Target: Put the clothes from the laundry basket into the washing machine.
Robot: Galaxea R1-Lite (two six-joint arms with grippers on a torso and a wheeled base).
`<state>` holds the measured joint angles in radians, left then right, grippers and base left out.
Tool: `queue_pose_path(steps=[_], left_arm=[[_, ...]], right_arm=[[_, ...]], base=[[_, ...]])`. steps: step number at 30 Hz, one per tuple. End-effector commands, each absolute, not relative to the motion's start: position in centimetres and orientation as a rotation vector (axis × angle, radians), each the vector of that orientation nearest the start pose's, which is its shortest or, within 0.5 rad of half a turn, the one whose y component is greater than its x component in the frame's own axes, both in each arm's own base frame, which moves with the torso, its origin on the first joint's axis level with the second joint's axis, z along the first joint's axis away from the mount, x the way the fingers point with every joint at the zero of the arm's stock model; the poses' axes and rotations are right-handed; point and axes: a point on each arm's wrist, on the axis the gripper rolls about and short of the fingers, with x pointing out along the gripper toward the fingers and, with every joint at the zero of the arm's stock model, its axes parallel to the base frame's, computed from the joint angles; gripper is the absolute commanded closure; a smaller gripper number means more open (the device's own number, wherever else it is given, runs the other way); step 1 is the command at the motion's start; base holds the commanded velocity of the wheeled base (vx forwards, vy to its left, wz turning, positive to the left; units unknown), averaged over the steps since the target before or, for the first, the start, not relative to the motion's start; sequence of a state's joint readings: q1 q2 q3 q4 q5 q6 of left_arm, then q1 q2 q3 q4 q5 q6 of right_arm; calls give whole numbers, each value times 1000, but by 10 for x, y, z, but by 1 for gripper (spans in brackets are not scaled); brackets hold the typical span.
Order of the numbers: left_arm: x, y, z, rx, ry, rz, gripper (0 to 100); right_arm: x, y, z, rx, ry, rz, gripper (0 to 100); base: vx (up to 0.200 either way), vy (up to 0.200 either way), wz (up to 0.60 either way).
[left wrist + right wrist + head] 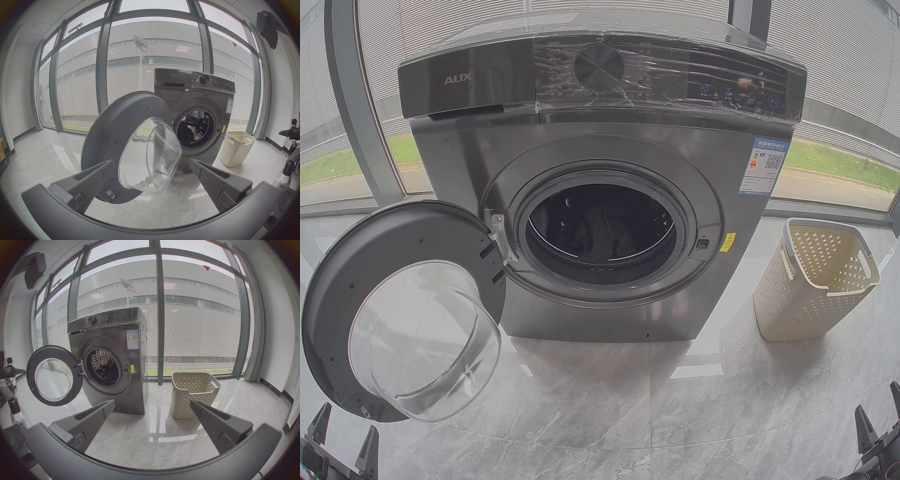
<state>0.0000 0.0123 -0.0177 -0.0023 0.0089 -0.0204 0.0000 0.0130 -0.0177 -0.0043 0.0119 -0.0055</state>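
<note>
Dark clothes [601, 234] lie inside the washing machine [594, 144] drum, far centre. Door [394, 262] hangs wide open on the left. Laundry basket [806, 300] stands upright on the floor, near the machine's right side. Left gripper [151, 162] and right gripper [152, 402] sit near and low, fingers apart.

The boxy metal washing machine [594, 325] is brushed silver-grey, and its glossy black control panel [487, 78] carries small blue lit icons. The round door [337, 300] has a dark grey rim around clear glass. The clothes [603, 234] in the drum are dark, near black. The plastic laundry basket [794, 312] is cream, patterned with rows of small holes. The stone floor [612, 406] is pale grey, faintly veined.
</note>
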Motion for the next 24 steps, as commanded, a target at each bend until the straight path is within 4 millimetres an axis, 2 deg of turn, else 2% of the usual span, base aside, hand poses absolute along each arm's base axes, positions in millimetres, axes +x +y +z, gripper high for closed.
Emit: queue_pose_path(steps=[1, 3, 9, 21, 24], left_arm=[[-22, 0, 76, -21, 1, 9, 0], [-22, 0, 76, -20, 1, 9, 0], [-22, 0, 76, -23, 1, 8, 0], [-22, 0, 76, -29, 3, 5, 0], [-22, 0, 76, -29, 3, 0, 0]], right_arm=[[-22, 0, 76, -6, 1, 12, 0], [-22, 0, 76, -6, 1, 12, 0], [-22, 0, 76, -6, 1, 12, 0], [-22, 0, 76, -6, 1, 12, 0], [-22, 0, 76, -6, 1, 12, 0]], base=[[0, 0, 0], [0, 0, 0], [-200, 0, 0], [0, 0, 0], [0, 200, 0]])
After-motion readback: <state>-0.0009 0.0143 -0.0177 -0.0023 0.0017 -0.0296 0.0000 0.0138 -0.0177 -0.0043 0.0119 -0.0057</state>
